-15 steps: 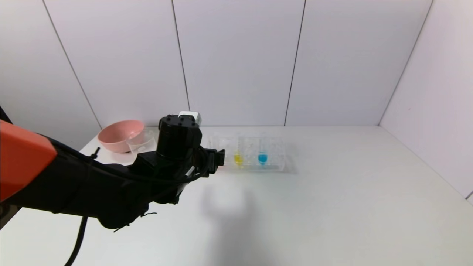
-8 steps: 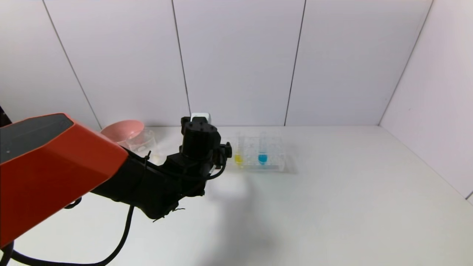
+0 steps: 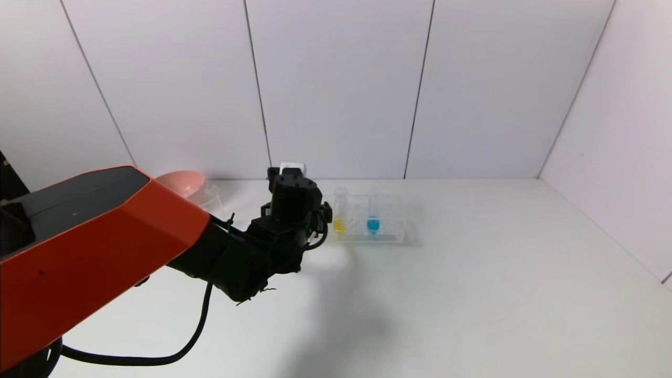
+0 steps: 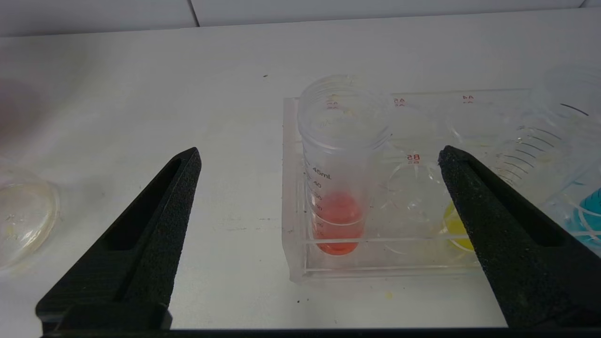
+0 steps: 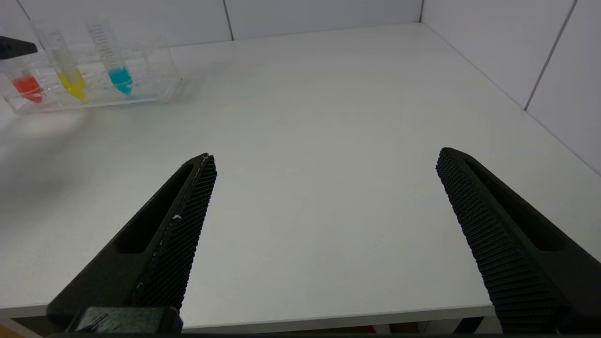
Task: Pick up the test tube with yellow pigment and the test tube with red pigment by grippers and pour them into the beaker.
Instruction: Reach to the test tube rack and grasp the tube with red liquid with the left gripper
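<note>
The test tube with red pigment (image 4: pixel 340 220) stands upright in the end slot of a clear rack (image 4: pixel 375 272). My left gripper (image 4: pixel 319 151) is open, level with this tube, which stands between the fingers but beyond their tips. The test tube with yellow pigment (image 4: pixel 453 230) stands two slots along, partly behind one finger; it also shows in the head view (image 3: pixel 339 226). In the head view my left gripper (image 3: pixel 323 215) hides the red tube. The beaker (image 3: pixel 212 193) stands by the pink bowl, partly behind my arm. My right gripper (image 5: pixel 325 155) is open and empty over the table's front edge.
A blue-tipped tube (image 3: pixel 373 224) stands in the same rack (image 3: pixel 391 236). The pink bowl (image 3: pixel 181 181) sits at the table's back left corner. From the right wrist view the red (image 5: pixel 28 89), yellow (image 5: pixel 73 84) and blue (image 5: pixel 121 80) tubes show far off.
My left arm has reached forward and right, bringing the gripper up to the rack's left end. The tubes and rack have not moved.
</note>
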